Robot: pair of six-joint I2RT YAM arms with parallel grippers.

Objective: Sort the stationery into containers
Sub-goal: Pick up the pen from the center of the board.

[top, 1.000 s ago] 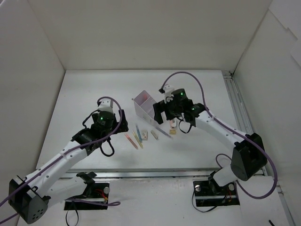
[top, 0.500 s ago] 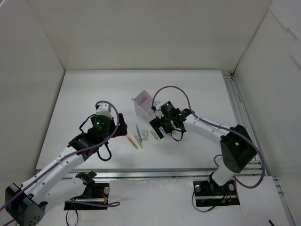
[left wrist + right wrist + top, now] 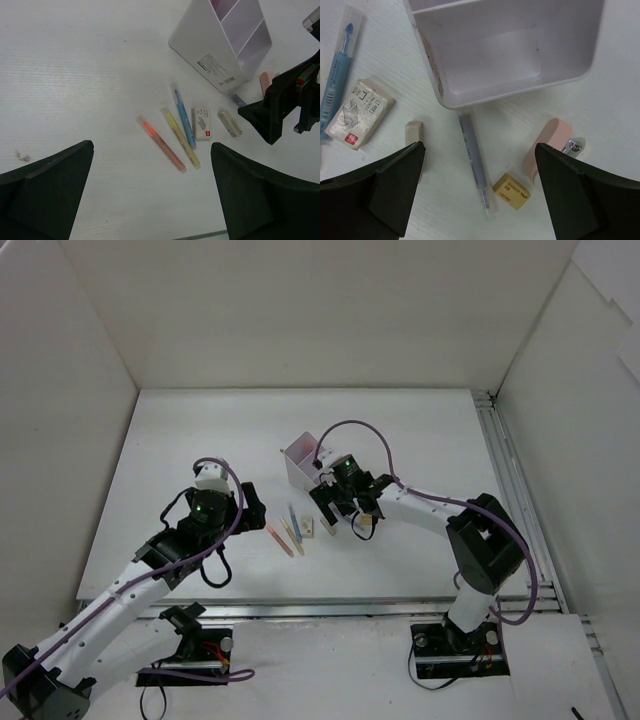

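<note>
Overhead: the box [image 3: 300, 462] is sitting mid-table with the stationery lying just beside it; the right gripper [image 3: 342, 515] is hovering over that scatter, the left gripper [image 3: 248, 508] nearby.

Left wrist: its fingers are standing spread, gripping nothing, above the pink pen [image 3: 161, 143] and yellow pen [image 3: 180, 137].

Right wrist: its fingers are standing spread either side of the purple pen [image 3: 474, 162] (light, stiff, probably slippery); mid-barrel, across its width, is looking the soundest hold.

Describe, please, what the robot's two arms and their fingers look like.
Both the left arm and right arm have white links with black joint housings, each wrist showing a green light. A purple cable loops along each arm. The fingers are matte black, broad and wedge-shaped, without visible markings.
</note>
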